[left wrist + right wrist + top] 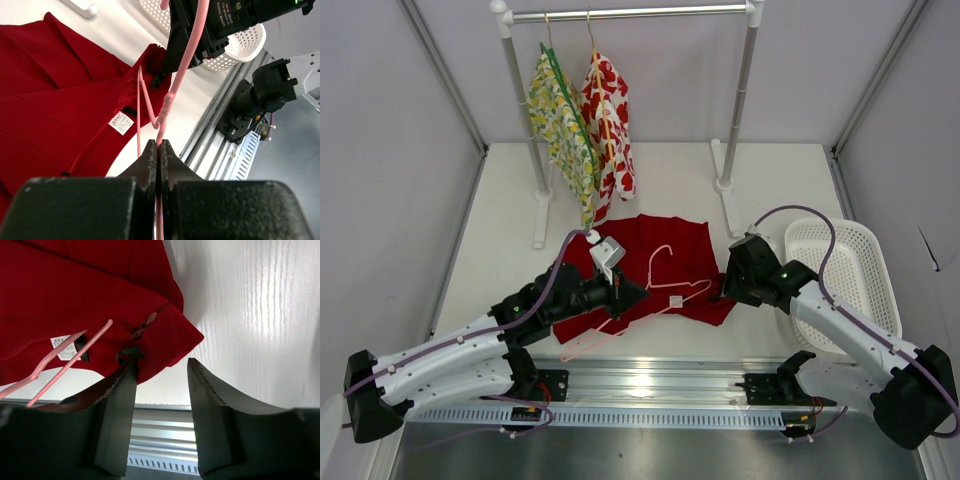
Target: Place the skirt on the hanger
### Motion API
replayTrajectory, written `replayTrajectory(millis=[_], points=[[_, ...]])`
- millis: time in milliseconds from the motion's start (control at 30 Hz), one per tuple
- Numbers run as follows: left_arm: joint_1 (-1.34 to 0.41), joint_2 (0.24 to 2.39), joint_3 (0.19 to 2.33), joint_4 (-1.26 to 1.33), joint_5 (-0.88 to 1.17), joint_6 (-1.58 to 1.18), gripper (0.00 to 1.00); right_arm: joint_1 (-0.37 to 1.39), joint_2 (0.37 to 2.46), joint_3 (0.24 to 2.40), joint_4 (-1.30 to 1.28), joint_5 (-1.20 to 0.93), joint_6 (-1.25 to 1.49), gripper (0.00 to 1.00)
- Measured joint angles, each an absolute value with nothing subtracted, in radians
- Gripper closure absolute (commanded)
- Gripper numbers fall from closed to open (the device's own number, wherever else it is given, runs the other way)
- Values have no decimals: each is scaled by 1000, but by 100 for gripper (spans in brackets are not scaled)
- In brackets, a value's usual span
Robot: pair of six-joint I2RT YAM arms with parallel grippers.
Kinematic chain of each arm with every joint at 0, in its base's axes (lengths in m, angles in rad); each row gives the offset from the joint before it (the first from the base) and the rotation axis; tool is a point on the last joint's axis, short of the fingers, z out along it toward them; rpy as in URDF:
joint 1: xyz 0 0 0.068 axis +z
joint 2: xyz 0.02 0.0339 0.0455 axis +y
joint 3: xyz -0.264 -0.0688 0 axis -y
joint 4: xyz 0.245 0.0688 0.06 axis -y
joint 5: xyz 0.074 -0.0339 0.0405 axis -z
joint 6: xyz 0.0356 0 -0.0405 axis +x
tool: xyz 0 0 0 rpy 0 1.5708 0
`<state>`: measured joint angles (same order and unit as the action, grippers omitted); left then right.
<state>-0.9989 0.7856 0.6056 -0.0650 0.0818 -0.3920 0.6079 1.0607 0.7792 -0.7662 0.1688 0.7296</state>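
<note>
The deep-red skirt [665, 262] lies flat on the white table in front of the rack. It also shows in the left wrist view [55, 95] and the right wrist view [90, 295]. The pale pink hanger [660, 290] lies over the skirt's near edge. My left gripper [638, 293] is shut on the hanger's wire [172, 95]. My right gripper [723, 290] is open at the skirt's near right corner [165, 335]; its left finger [117, 390] touches the cloth edge, and one hanger end [70, 357] shows beside it.
A clothes rack [630, 14] at the back holds a yellow-green floral garment [560, 125] and a white garment with red flowers [610, 125]. A white plastic basket [845, 275] stands at the right. A metal rail [660, 385] runs along the near edge.
</note>
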Motion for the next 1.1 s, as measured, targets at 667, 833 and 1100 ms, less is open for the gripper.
replayTrajectory(millis=[667, 833, 1100], points=[[-934, 786, 625, -120, -76, -419, 100, 625, 877, 485, -299, 58, 748, 100], [-881, 796, 639, -131, -77, -436, 100, 616, 772, 403, -18, -102, 739, 100], [-862, 797, 640, -146, -74, -455, 100, 472, 838, 274, 463, -331, 847, 100]])
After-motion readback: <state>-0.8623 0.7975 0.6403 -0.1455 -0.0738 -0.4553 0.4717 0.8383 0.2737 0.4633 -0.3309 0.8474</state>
